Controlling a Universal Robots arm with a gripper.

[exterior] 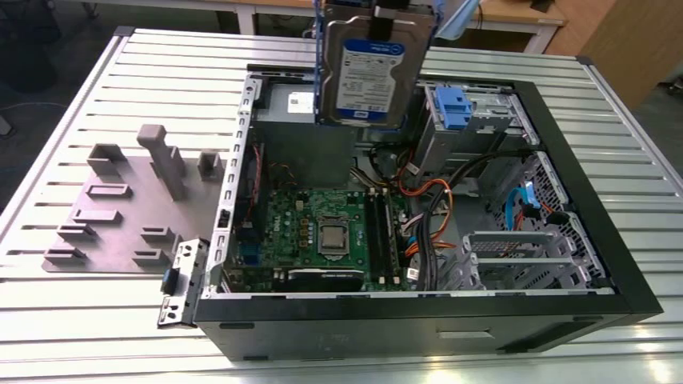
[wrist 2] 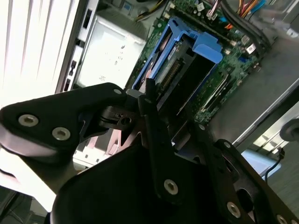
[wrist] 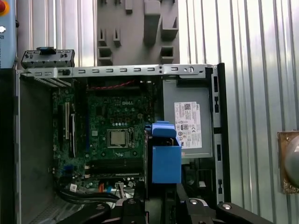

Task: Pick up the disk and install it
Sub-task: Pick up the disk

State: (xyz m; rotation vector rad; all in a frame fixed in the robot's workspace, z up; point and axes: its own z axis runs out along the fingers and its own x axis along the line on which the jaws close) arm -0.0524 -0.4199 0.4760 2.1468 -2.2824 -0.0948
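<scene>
**Disk held over the open computer case, not yet installed**

The disk [exterior: 369, 72] is clamped between the closed fingers of the gripper [wrist 2: 149, 100] and is lifted clear of everything. In the exterior view it is seen hanging upright, with its blue-and-white label turned toward the camera. It is gripped at its upper end, probably so that the lower end stays free to go into a bay. The blue plastic carrier is fitted around its edges. In the second wrist view the fingers are pressed on the end of the disk nearest that camera.

The disk is held above the far part of the computer case [exterior: 625, 264], which is laid on its side with the cover removed, so that the inside can be reached from above. Below the disk, the grey metal box with a white sticker [wrist: 187, 126] and the green motherboard [exterior: 320, 224] are seen. The drive cage with a small blue latch piece [exterior: 453, 104] is placed toward the exterior view's right of the disk, near it but apart.

The case is resting on a slatted metal table [exterior: 85, 320]. A grey fixture plate [exterior: 117, 208] is lying beside it on the exterior view's left.
</scene>
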